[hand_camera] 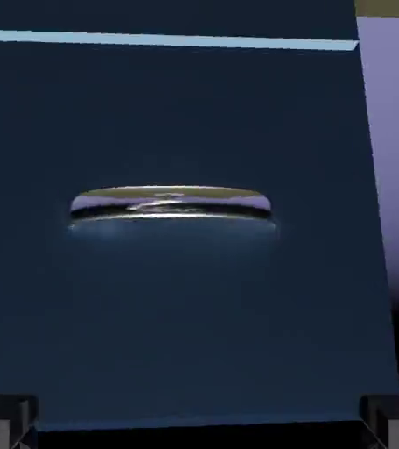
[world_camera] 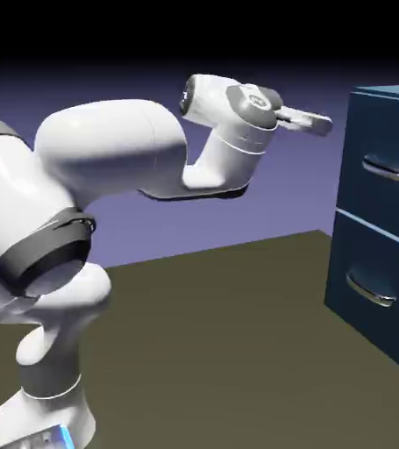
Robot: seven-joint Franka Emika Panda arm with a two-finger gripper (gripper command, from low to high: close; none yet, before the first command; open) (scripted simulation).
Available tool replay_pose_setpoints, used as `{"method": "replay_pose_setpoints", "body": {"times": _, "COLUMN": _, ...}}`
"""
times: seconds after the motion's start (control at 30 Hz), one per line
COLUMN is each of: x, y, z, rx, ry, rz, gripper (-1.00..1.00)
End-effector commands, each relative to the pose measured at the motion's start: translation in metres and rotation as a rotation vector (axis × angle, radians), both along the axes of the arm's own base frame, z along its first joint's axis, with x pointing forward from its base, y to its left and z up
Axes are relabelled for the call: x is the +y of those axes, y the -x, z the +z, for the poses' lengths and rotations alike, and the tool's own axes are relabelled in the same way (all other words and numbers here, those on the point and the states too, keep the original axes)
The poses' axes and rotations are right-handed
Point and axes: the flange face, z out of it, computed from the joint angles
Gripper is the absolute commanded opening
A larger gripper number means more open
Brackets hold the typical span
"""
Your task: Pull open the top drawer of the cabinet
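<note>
Exterior view first: the white arm (world_camera: 110, 145) rose from the lower left, bent over the tabletop (world_camera: 211, 324), and reached toward the exterior view's right, where the dark blue cabinet (world_camera: 382, 228) stood. Its end effector (world_camera: 325, 126) hung in the air at the cabinet's side nearest the arm, apart from it and a little higher than the upper handle. The top drawer (world_camera: 380, 188) sat flush in the cabinet, above the lower drawer (world_camera: 374, 294), with a lighter blue seam (world_camera: 378, 230) running between the two fronts. A curved silver handle (world_camera: 391, 169) was fixed across the top drawer's front, and a matching lower handle (world_camera: 371, 289) crossed the front beneath. Behind everything was a blue-violet backdrop (world_camera: 238, 215), fading to black at the top. In the hand view, the top drawer's front filled most of the picture, with its handle lying nearly level across the middle and the pale seam near the upper edge. The end effector's two fingertips showed in the bottom corners, spread wide apart with nothing pinched between them. Neither fingertip touched the handle, which appeared farther up the picture, between the two from side to side. A strip of backdrop showed along the hand view's right edge.
</note>
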Motion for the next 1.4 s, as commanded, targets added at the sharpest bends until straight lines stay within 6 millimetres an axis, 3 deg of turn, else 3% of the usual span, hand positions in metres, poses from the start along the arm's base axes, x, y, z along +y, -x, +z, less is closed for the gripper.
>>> {"method": "replay_pose_setpoints", "body": {"times": 0.0, "x": -0.002, "y": -0.006, "z": -0.004, "rx": -0.014, "ry": 0.065, "rz": 0.008, "gripper": 0.00}}
{"method": "replay_pose_setpoints", "body": {"times": 0.3, "x": -0.007, "y": -0.068, "z": -0.053, "rx": -0.122, "ry": 0.671, "rz": 0.058, "gripper": 0.00}}
{"method": "replay_pose_setpoints", "body": {"times": 0.63, "x": 0.012, "y": -0.136, "z": -0.133, "rx": -0.215, "ry": 1.377, "rz": 0.093, "gripper": 0.00}}
{"method": "replay_pose_setpoints", "body": {"times": 0.67, "x": 0.012, "y": -0.136, "z": -0.133, "rx": -0.215, "ry": 1.377, "rz": 0.093, "gripper": 0.00}}
{"method": "replay_pose_setpoints", "body": {"times": 0.87, "x": 0.012, "y": -0.186, "z": -0.133, "rx": -0.215, "ry": 1.377, "rz": 0.093, "gripper": 0.00}}
{"method": "replay_pose_setpoints", "body": {"times": 0.9, "x": 0.012, "y": -0.186, "z": -0.133, "rx": -0.215, "ry": 1.377, "rz": 0.093, "gripper": -1.00}}
{"method": "replay_pose_setpoints", "body": {"times": 0.93, "x": 0.012, "y": -0.186, "z": -0.133, "rx": -0.215, "ry": 1.377, "rz": 0.093, "gripper": -1.00}}
{"method": "replay_pose_setpoints", "body": {"times": 1.03, "x": 0.012, "y": -0.161, "z": -0.133, "rx": -0.215, "ry": 1.377, "rz": 0.093, "gripper": -1.00}}
{"method": "replay_pose_setpoints", "body": {"times": 1.37, "x": 0.012, "y": -0.064, "z": -0.133, "rx": -0.215, "ry": 1.377, "rz": 0.093, "gripper": -1.00}}
